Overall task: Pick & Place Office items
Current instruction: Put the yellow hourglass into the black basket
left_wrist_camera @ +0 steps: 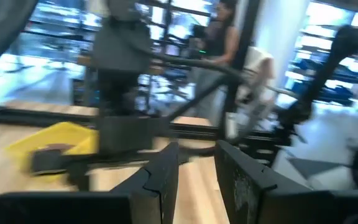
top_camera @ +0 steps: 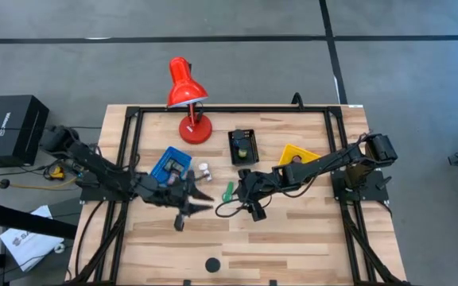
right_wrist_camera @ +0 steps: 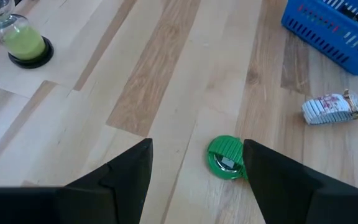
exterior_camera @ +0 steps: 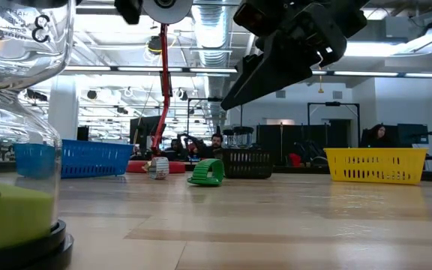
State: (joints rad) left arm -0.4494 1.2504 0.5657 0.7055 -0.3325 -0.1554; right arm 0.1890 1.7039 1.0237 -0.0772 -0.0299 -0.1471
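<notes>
A green round tape-like item point(right_wrist_camera: 226, 158) point(top_camera: 229, 191) point(exterior_camera: 207, 172) lies on the wooden table. My right gripper point(right_wrist_camera: 197, 149) point(top_camera: 243, 199) hangs open above it; the item shows between its fingers, close to one of them, untouched. A small white item point(right_wrist_camera: 329, 108) point(top_camera: 203, 169) point(exterior_camera: 158, 167) lies on its side near the blue bin point(top_camera: 171, 164). My left gripper point(left_wrist_camera: 197, 152) point(top_camera: 196, 202) is open and empty, held over the table just left of the green item. The other office items are in view.
The red lamp point(top_camera: 188, 99) stands at the far edge. A black bin point(top_camera: 243, 146) and a yellow bin point(top_camera: 299, 154) sit beyond the grippers. An hourglass with green sand point(right_wrist_camera: 23, 40) point(top_camera: 212, 264) point(exterior_camera: 13, 165) stands near the near edge. Bare wood lies between it and the grippers.
</notes>
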